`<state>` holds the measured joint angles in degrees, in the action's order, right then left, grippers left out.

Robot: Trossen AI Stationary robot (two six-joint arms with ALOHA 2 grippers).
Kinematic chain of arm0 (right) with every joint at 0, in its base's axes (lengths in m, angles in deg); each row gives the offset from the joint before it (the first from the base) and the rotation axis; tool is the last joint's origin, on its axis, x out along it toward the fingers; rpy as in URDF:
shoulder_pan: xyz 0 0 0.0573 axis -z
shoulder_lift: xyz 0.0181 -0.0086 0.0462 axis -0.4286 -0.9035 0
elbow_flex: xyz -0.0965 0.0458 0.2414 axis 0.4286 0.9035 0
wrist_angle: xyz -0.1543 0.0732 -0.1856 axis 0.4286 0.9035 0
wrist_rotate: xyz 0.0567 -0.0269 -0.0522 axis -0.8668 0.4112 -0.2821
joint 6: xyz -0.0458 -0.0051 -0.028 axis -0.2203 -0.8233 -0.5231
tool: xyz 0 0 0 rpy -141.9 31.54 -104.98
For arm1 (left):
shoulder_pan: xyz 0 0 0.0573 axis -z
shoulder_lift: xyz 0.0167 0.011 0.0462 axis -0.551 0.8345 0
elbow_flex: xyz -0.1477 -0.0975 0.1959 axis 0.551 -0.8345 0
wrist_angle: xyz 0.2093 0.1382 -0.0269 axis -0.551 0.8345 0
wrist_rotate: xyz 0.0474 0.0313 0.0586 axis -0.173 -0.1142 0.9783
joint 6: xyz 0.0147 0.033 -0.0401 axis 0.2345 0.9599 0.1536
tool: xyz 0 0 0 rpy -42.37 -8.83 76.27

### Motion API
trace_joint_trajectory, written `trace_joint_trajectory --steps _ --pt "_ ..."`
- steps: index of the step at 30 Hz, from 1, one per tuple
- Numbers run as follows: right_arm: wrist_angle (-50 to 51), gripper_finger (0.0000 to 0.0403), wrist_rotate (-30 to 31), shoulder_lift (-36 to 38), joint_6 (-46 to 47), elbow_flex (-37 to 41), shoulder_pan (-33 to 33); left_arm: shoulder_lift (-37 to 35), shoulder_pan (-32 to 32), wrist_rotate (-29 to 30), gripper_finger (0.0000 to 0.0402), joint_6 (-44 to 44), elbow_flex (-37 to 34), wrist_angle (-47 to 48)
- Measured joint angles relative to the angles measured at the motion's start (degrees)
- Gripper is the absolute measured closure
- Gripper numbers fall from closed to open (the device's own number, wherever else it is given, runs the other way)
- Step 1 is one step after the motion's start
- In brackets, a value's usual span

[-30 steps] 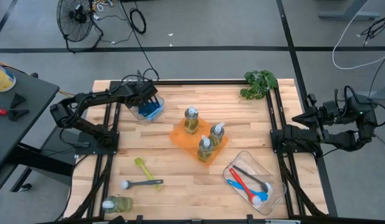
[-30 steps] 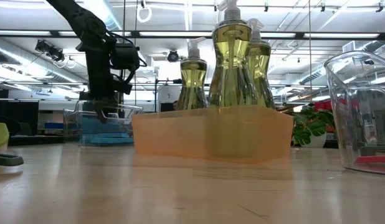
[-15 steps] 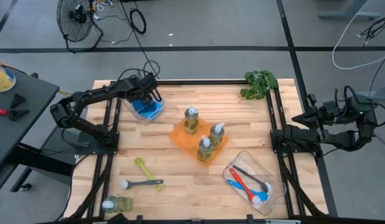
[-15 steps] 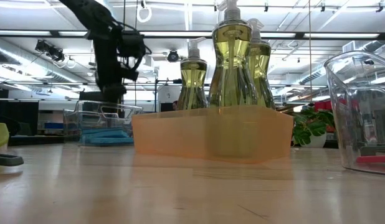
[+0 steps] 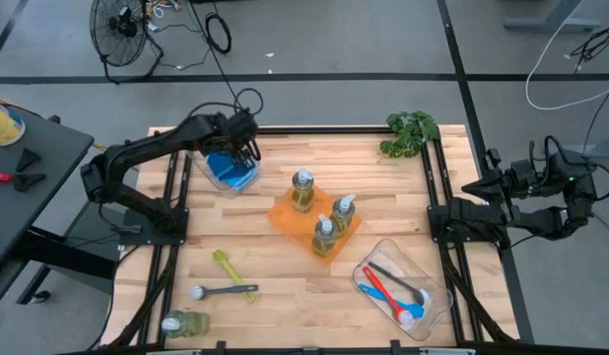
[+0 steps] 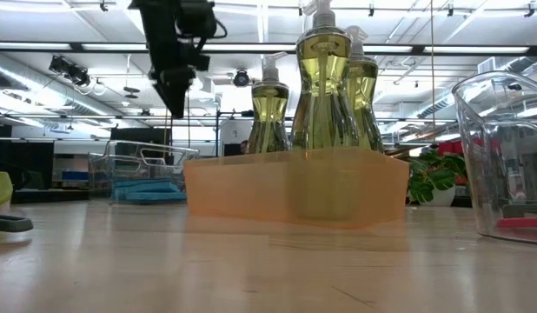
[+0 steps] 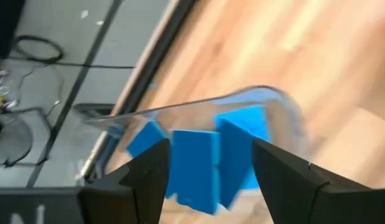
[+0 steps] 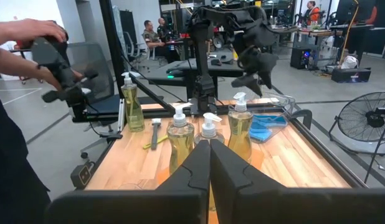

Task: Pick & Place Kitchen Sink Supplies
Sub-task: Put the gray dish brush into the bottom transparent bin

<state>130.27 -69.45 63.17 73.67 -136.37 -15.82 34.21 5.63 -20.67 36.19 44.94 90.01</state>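
My left gripper (image 5: 243,140) hangs open and empty above a clear bin (image 5: 208,174) at the far left, which holds blue sponges (image 5: 231,170). In the left wrist view its fingers (image 7: 149,177) stand apart over the sponges (image 7: 242,134). In the low view it (image 6: 175,103) is well above the bin (image 6: 145,156). Three soap bottles (image 5: 324,235) stand in an orange tray (image 5: 285,215) mid-table. Another bottle (image 5: 184,323) stands at the near left. My right gripper (image 8: 210,155) is shut, parked level at the table's right edge.
A yellow-green brush (image 5: 226,267) and a grey brush (image 5: 226,290) lie on the near left of the table. A clear bin (image 5: 435,308) at the near right holds red, blue and dark brushes. A leafy plant (image 5: 411,131) sits at the far right. A person's hands (image 8: 46,37) show beyond the table.
My left gripper has risen out of the sponge bin and now hangs clear above it, shifted slightly toward the table's far edge. The blue sponges have stayed in the bin.
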Motion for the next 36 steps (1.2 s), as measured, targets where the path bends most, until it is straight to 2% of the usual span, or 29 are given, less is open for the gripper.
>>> trace_joint_trajectory --steps 5,14,18,24,36 --pt "0.0 0.0389 0.0 0.0 0.0 0.0 0.0 0.0 5.8 -4.3 0.0174 -4.2 2.8 3.6" --pt "0.0 0.0389 0.0 0.0 0.0 0.0 0.0 0.0 17.7 -11.1 0.0174 -8.4 3.0 6.4" --pt "0.0 0.0389 0.0 0.0 0.0 0.0 0.0 0.0 22.6 -11.8 0.0174 -10.3 3.0 6.5" --pt "0.0 0.0389 0.0 0.0 0.0 0.0 0.0 0.0 28.8 -12.1 0.0174 -10.3 3.0 6.5" --pt "0.0 0.0389 0.0 0.0 0.0 0.0 0.0 0.0 42.1 -22.0 0.0174 -11.4 3.0 6.5"
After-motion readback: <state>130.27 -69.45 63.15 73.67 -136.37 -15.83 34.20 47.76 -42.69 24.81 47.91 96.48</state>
